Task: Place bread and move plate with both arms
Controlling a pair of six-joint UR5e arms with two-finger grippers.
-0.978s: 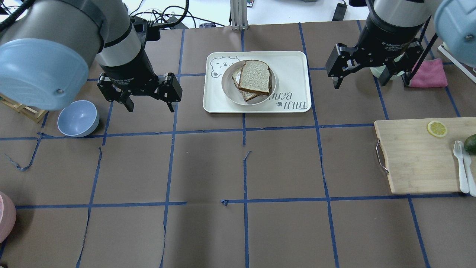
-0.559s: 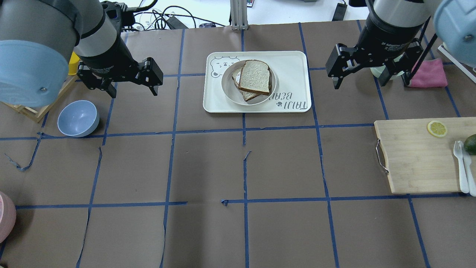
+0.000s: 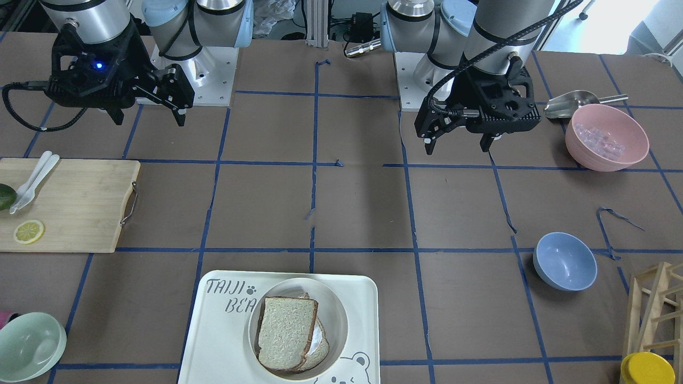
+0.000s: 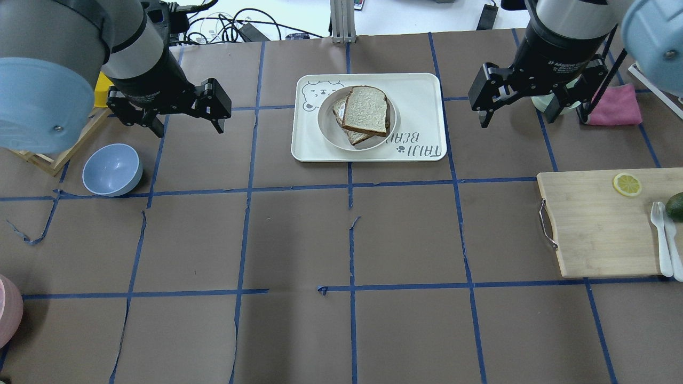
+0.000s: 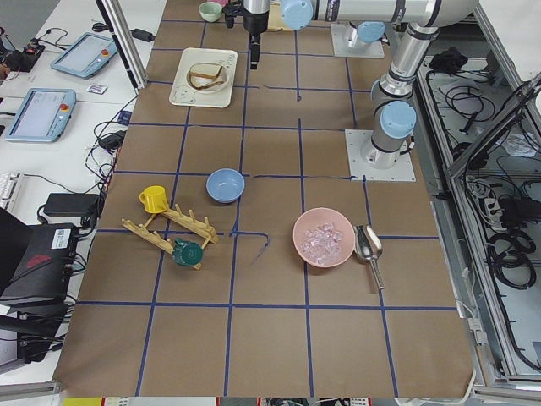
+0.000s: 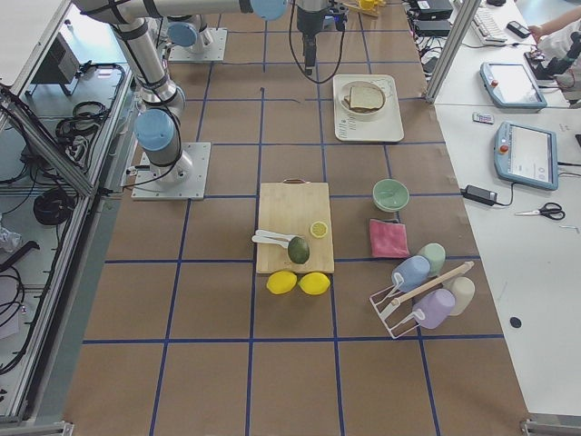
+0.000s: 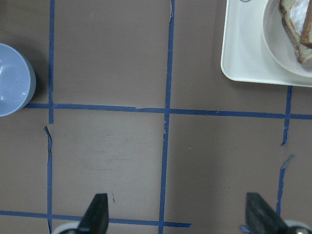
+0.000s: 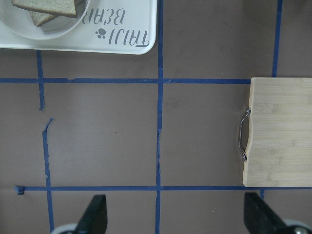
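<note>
The bread (image 4: 365,110) is laid in the plate (image 4: 326,120), long axis pointing away from the robot; the left gripper (image 4: 189,130), drawn further aside, and right gripper (image 4: 515,120) are spread wide, empty.

Silver-grey arms (image 4: 132,47), light-blue joint caps (image 4: 37,101), black left claw (image 4: 188,130), black right claw (image 4: 516,120)

Overhead looks forward-down from rear; front view faces opposite; wrist cameras close, straight down; all share tray (image 4: 421,106).
</note>
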